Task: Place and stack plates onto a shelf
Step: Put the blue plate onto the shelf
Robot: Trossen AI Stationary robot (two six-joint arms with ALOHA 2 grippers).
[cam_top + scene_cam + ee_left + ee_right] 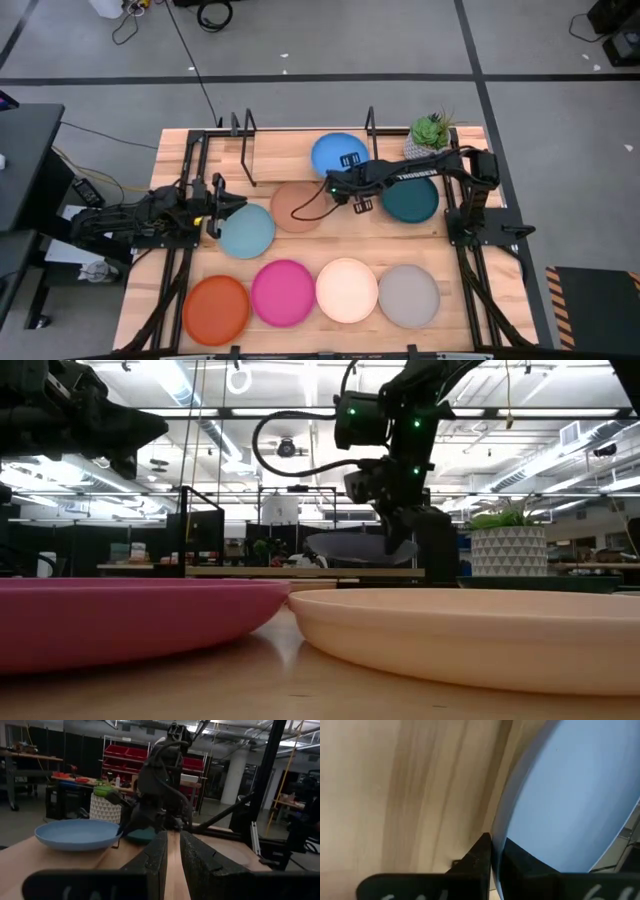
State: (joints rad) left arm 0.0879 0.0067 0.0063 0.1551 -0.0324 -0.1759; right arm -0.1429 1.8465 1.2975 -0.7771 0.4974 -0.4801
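Wooden planks form the surface (330,235), and everything sits relative to the shelf (275,150) at its far edge. Left of and nearer than the shelf, the left pincer (222,213) waits with fingers nearly closed and empty beside the light blue plate (246,231). Over the shelf's right end, the right pincer (347,184) grips the blue plate (339,155) by its rim, the potted plant (431,134) further right.

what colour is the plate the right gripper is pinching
Blue; the plate in the right gripper shows best in the high view.
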